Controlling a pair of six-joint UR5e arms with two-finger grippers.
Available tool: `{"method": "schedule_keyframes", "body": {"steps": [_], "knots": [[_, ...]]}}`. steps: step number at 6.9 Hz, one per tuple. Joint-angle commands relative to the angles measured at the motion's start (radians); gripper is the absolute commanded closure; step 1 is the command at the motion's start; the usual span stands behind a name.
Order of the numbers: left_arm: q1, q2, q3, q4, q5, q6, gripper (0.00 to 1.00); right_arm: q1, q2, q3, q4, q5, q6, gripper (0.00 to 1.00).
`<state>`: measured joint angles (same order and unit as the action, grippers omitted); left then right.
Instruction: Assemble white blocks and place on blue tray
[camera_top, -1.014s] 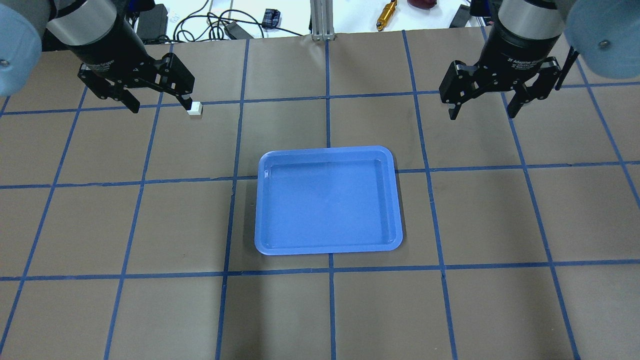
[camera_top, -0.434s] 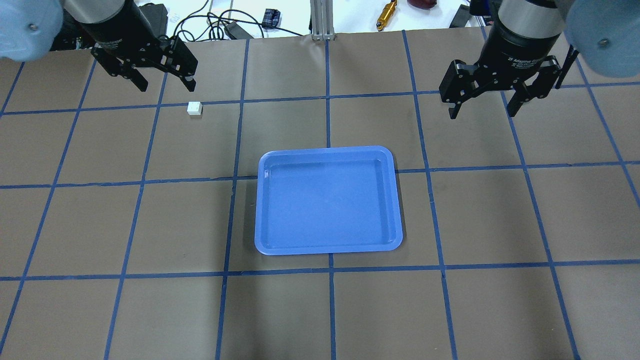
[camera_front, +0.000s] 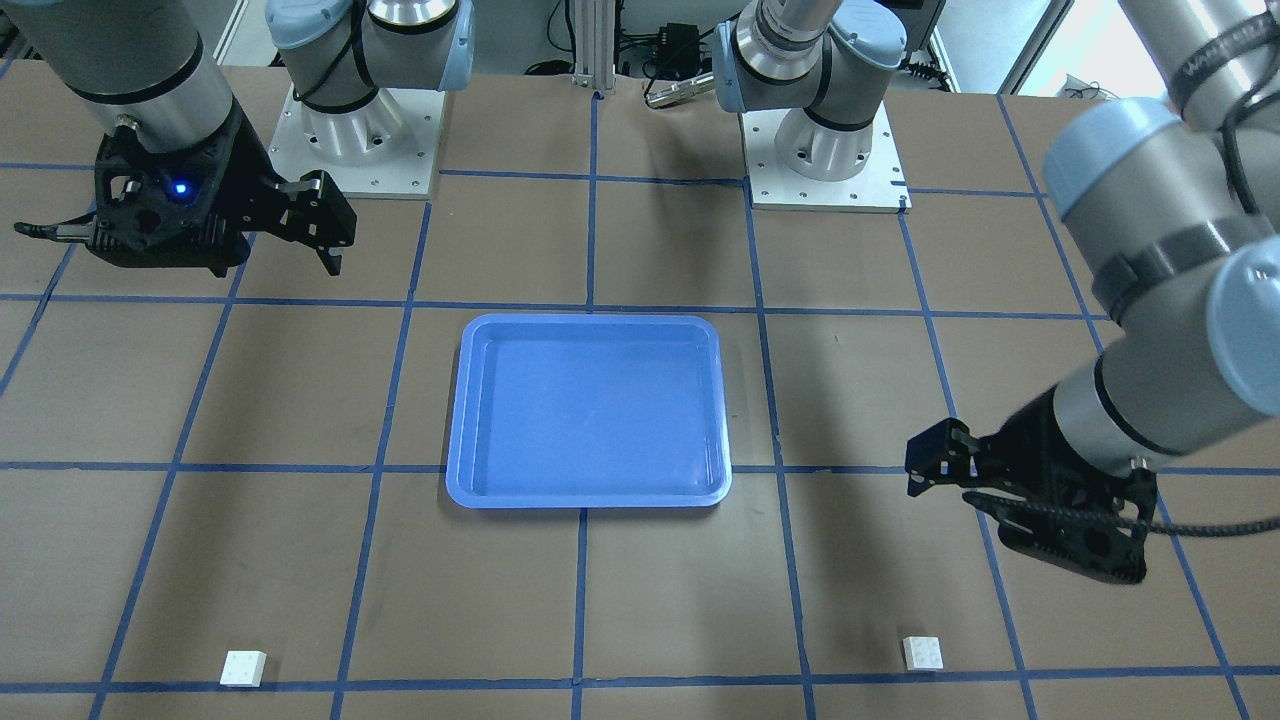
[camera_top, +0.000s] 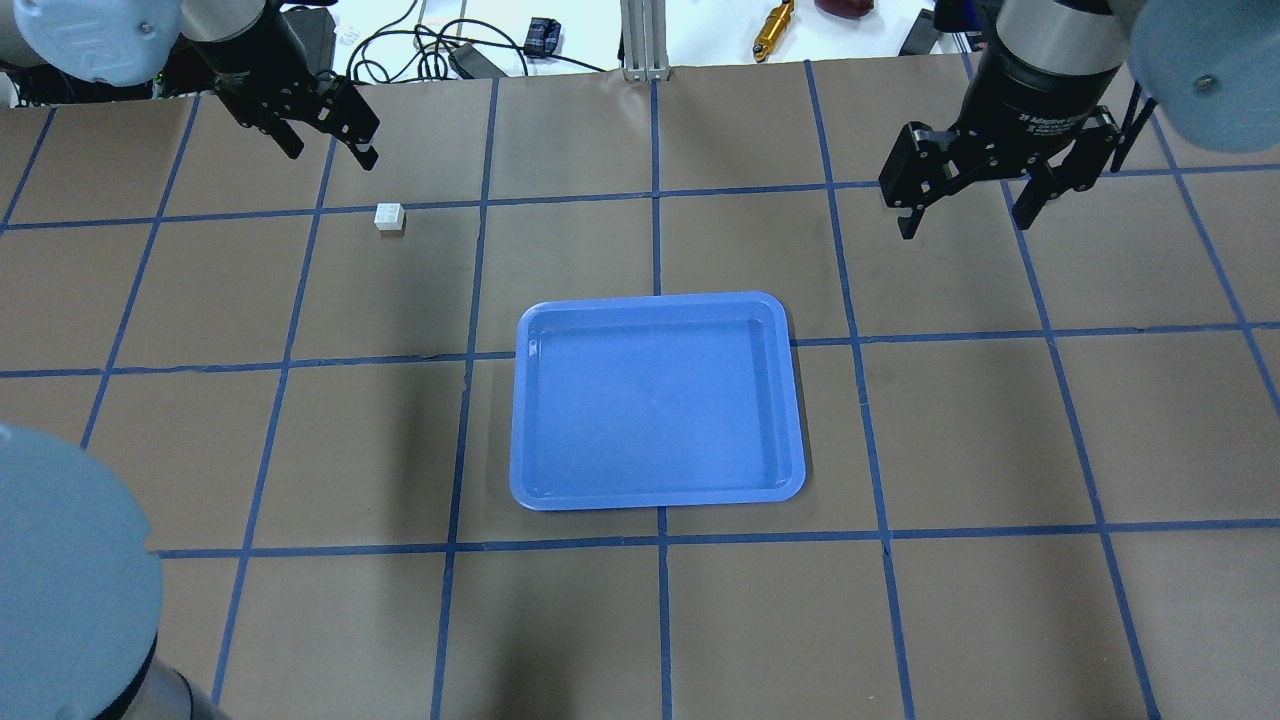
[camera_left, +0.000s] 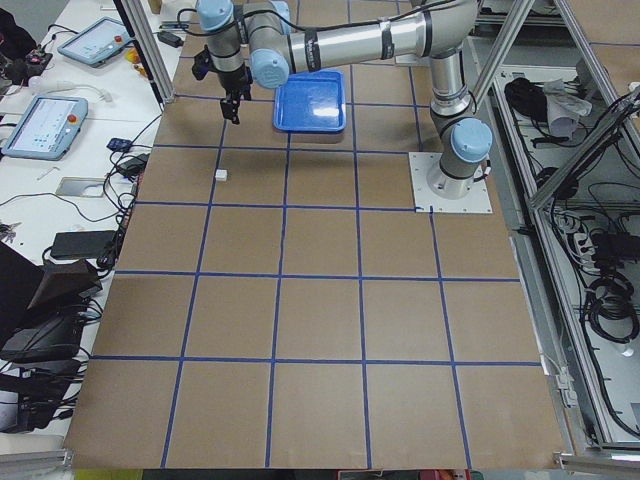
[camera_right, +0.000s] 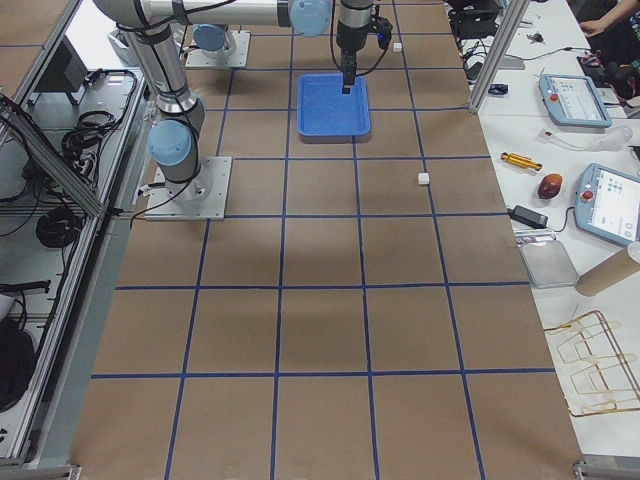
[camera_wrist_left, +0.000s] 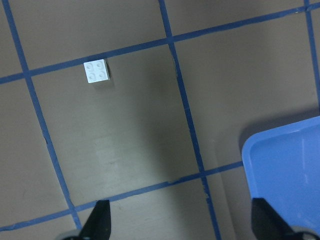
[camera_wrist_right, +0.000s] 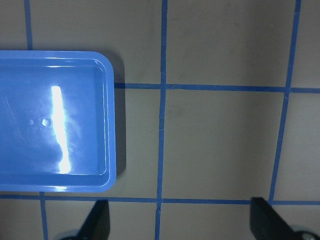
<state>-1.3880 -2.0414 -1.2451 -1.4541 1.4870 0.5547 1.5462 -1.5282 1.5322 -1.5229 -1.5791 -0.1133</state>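
Overhead exterior view had the left jaws spread wide and empty at the far left, raised clear of the brown-paper worktop (camera_top: 700, 620). They hung just beyond one small white square studded plastic block (camera_top: 389, 217), which sat alone on the paper. In the centre stood the shallow rectangular blue plastic tray (camera_top: 655, 400), with nothing in it. Over to the right, the right jaws hung open too, holding nothing. The second white block (camera_front: 243, 668) showed best in the front-facing view, near the operators' edge on the robot's right, and the right wrist camera did not have it. I reckoned the danger lay there. An off-centre descent could nudge or tip such tiny bricks, and studs mated crookedly would not lock.
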Motion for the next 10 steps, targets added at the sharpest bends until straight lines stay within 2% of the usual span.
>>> {"method": "schedule_keyframes", "body": {"steps": [1, 2, 4, 6, 7, 8, 9, 10], "knots": [[0.082, -0.097, 0.013, 0.115, -0.071, 0.244, 0.0, -0.003, 0.011, -0.004, -0.022, -0.001, -0.112, 0.0], [0.121, -0.13, 0.015, 0.116, -0.1, 0.45, 0.0, -0.005, 0.02, -0.006, -0.093, -0.005, -0.182, 0.0], [0.142, -0.154, -0.014, 0.153, -0.079, 0.481, 0.0, -0.055, 0.043, -0.007, -0.132, 0.0, -0.456, 0.0], [0.142, -0.164, -0.104, 0.416, -0.068, 0.485, 0.0, -0.138, 0.12, -0.018, -0.179, 0.025, -0.729, 0.0], [0.142, -0.166, -0.138, 0.457, -0.073, 0.488, 0.0, -0.143, 0.173, -0.045, -0.221, 0.027, -0.799, 0.0], [0.142, -0.164, -0.148, 0.459, -0.07, 0.563, 0.0, -0.144, 0.222, -0.078, -0.243, 0.028, -0.901, 0.0], [0.142, -0.155, -0.152, 0.462, -0.08, 0.714, 0.0, -0.149, 0.268, -0.098, -0.29, 0.03, -1.004, 0.01], [0.142, -0.164, -0.158, 0.459, -0.082, 0.835, 0.0, -0.178, 0.307, -0.101, -0.331, 0.034, -1.041, 0.0]]}}
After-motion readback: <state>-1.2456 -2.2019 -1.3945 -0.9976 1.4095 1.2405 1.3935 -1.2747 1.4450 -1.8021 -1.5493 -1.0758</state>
